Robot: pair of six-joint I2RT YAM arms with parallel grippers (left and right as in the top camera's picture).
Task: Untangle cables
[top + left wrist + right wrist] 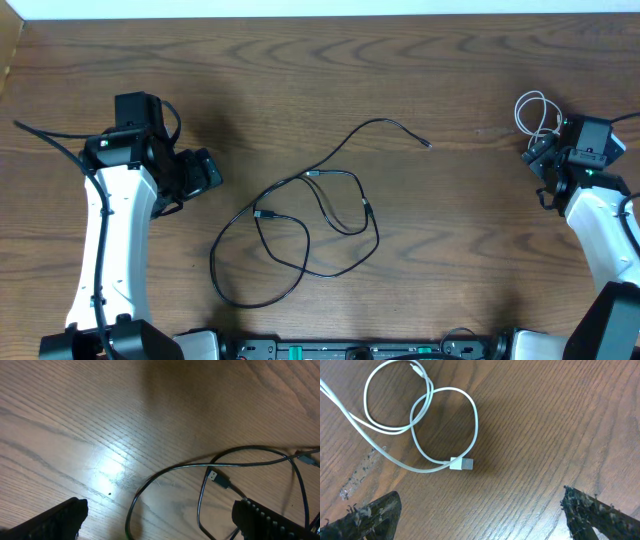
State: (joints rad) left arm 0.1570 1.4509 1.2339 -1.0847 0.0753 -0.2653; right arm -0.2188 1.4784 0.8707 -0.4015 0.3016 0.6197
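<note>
Wood table (450, 270), cables in two lots.
Left gripper (205, 172) and right gripper (541, 156) both gape wide, holding nothing. Black cables (303, 232) looped and crossed mid-table; farther back, white cable (476, 420) coiled beside right gripper.

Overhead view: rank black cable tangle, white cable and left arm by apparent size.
Black cable tangle and left arm: similar spread, arm nearer the camera, so unranked.
White cable: clearly smallest.
</note>
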